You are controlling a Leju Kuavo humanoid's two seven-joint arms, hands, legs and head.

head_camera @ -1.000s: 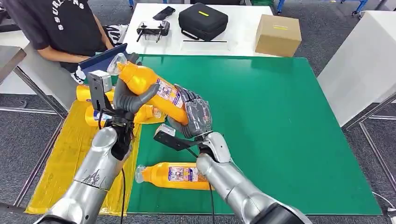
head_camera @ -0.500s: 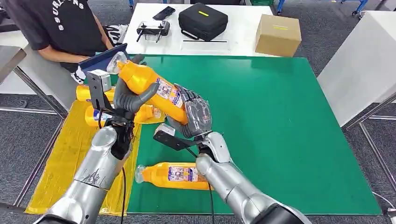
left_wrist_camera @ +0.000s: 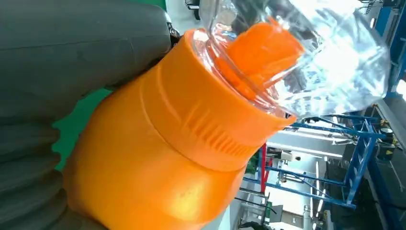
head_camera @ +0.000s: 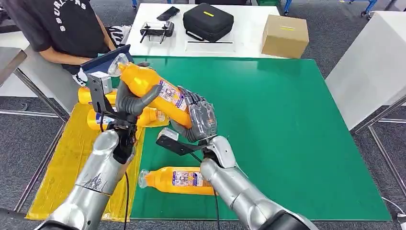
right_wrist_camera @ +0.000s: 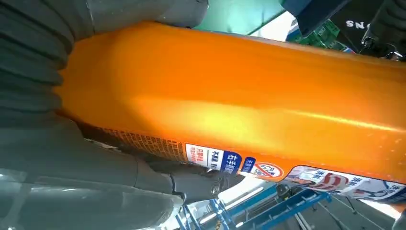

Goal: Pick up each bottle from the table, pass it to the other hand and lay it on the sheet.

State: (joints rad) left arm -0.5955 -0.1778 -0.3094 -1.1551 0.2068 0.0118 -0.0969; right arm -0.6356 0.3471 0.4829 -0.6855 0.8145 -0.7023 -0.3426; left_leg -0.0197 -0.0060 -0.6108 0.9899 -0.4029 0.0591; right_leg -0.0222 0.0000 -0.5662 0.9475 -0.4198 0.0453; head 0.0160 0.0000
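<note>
An orange bottle (head_camera: pixel 148 84) with a clear cap is held tilted in the air above the green mat's left edge. My left hand (head_camera: pixel 131 98) grips its upper body near the cap, and my right hand (head_camera: pixel 198 120) grips its base end. The left wrist view has the bottle's neck and clear cap (left_wrist_camera: pixel 287 52) close up; the right wrist view has its labelled side (right_wrist_camera: pixel 239 110). Two more orange bottles (head_camera: pixel 98 120) lie on the yellow sheet (head_camera: pixel 62 163) behind my left arm. Another bottle (head_camera: pixel 179 180) lies on the green mat (head_camera: pixel 287 124) near the front edge.
A person in a dark shirt (head_camera: pixel 62 24) sits at the far left, holding a blue tablet (head_camera: pixel 103 60). The white table behind carries a black case (head_camera: pixel 208 21), a cardboard box (head_camera: pixel 285 36) and a controller (head_camera: pixel 155 32). A white table (head_camera: pixel 373 62) stands at the right.
The held bottle and both hands have shifted very slightly up and to the left. Both hands keep their grip on it.
</note>
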